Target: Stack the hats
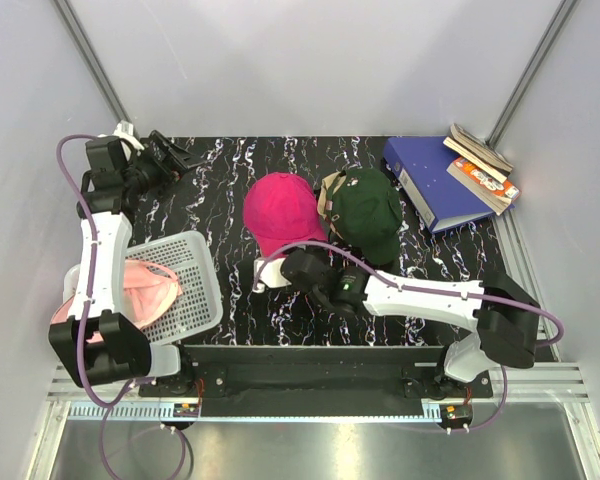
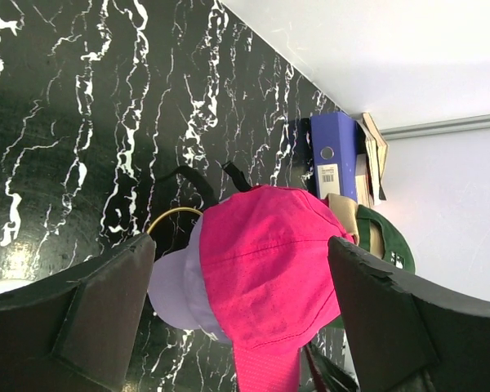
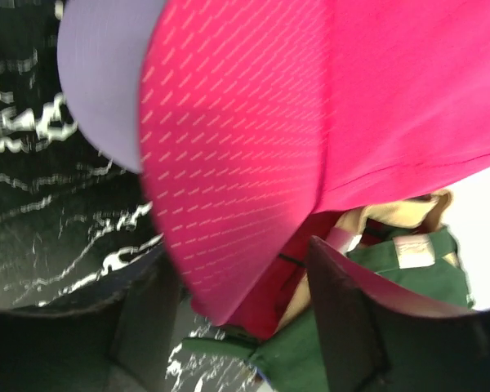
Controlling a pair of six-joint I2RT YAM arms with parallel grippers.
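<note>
A magenta cap (image 1: 280, 210) lies mid-table on top of a lavender cap (image 2: 175, 282), whose brim sticks out beneath it. A dark green cap (image 1: 370, 212) sits to its right over a tan cap (image 1: 332, 190). A light pink cap (image 1: 145, 290) lies in the white mesh basket (image 1: 195, 290) at the left. My right gripper (image 1: 272, 272) is open at the magenta cap's brim (image 3: 229, 180); the brim hangs between its fingers (image 3: 351, 327). My left gripper (image 1: 175, 155) is open and empty at the back left, pointing toward the magenta cap (image 2: 269, 261).
A blue binder (image 1: 430, 180) and a pile of books (image 1: 485, 165) lie at the back right corner. The gold-edged brim of a black cap and a black strap show behind the lavender cap. Grey walls close in the table on three sides.
</note>
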